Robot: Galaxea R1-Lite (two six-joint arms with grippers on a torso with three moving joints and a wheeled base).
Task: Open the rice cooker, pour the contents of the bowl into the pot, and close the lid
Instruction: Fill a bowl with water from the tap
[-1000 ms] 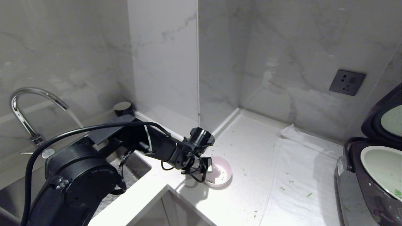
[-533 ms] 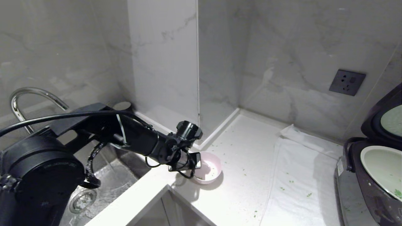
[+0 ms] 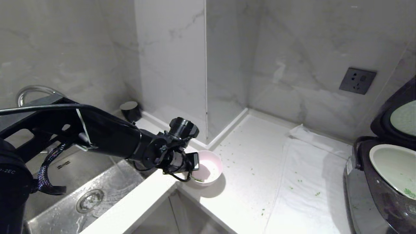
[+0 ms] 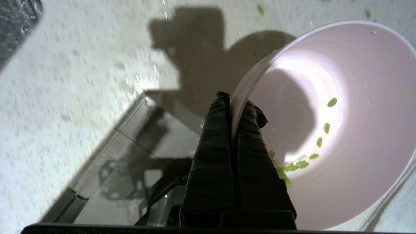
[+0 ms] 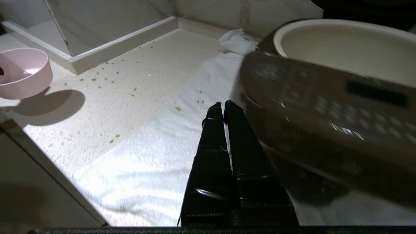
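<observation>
1. Left gripper is clamped on the rim of the bowl, one finger inside, one outside; the bowl is lifted clear of the counter, near the corner by the sink, w/ its shadow cast beneath.
2. Bowl's tilted; a few green bits of the contents cling to the pale pink inside, gathered low near the fingers.
3. Right gripper has fingers pressed together, holding nothing; it's above the white towel, just beside the front of the rice cooker.
4. Rice cooker sits at the far right of the head view, well apart from the bowl; lid stands up, pale inner plate showing.
5. Pot sits in the cooker body, w/ some green at its lower inside.
6. Scattered green specks lie on counter & towel btwn bowl and cooker.
7. Wall socket on the marble behind.
</observation>
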